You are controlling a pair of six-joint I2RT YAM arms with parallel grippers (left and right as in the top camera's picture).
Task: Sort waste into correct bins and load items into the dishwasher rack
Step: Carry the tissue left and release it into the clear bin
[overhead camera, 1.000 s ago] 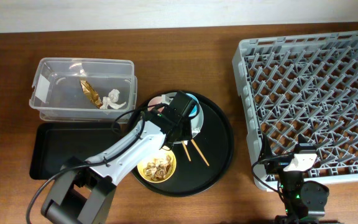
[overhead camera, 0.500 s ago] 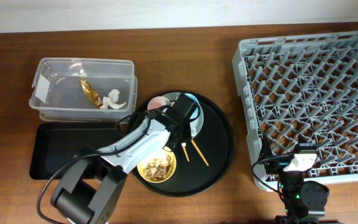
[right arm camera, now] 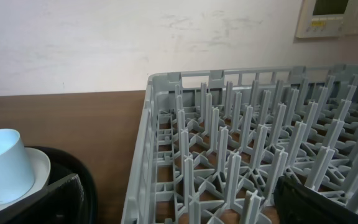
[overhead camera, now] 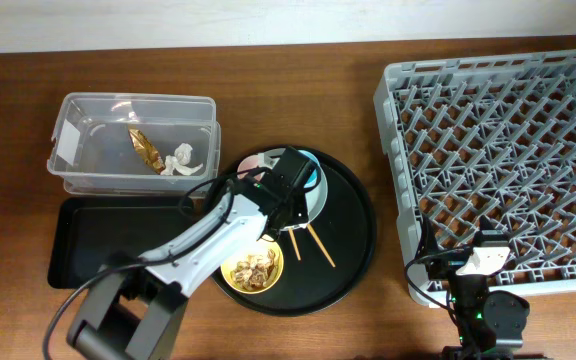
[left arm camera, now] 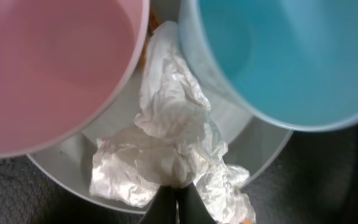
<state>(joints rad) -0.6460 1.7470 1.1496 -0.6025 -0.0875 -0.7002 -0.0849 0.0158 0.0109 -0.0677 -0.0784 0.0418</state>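
Pinching the white napkin (left arm camera: 166, 137), is it, the L gripper (left arm camera: 178, 204)? (A)

Yep. L wrist cam: fingertips (left arm camera: 164, 208) tog. at btm centre, clamped on the napkin's lower edge. Napkin lies crumpled mid-frame on the pale plate (left arm camera: 61, 171), betw. the pink cup (left arm camera: 48, 68) upper left & the blue cup (left arm camera: 278, 56) upper right. (B)

Overhead? (A)

Plate + cups sit at the top of the round black tray (overhead camera: 353, 235), centre of frame, partly under the L arm (overhead camera: 208, 235). At the tray's btm left is the yellow bowl (overhead camera: 230, 280) w/ tan scraps (overhead camera: 255, 266) in it. The chopsticks (overhead camera: 318, 243) lie on the tray just right of the bowl. (B)

Bins? (A)

Upper left, the clear tub (overhead camera: 138, 98) holds the gold wrapper (overhead camera: 146, 148) + a 2nd white napkin bit (overhead camera: 183, 158). The black rect. tray (overhead camera: 88, 240) is just below the tub, beside the round tray. (B)

R side? (A)

The grey rack (overhead camera: 498, 150) fills the right of frame. R gripper (right arm camera: 178, 186) is by the rack's btm edge, fingers wide apart; its cam looks across the pegs. (B)
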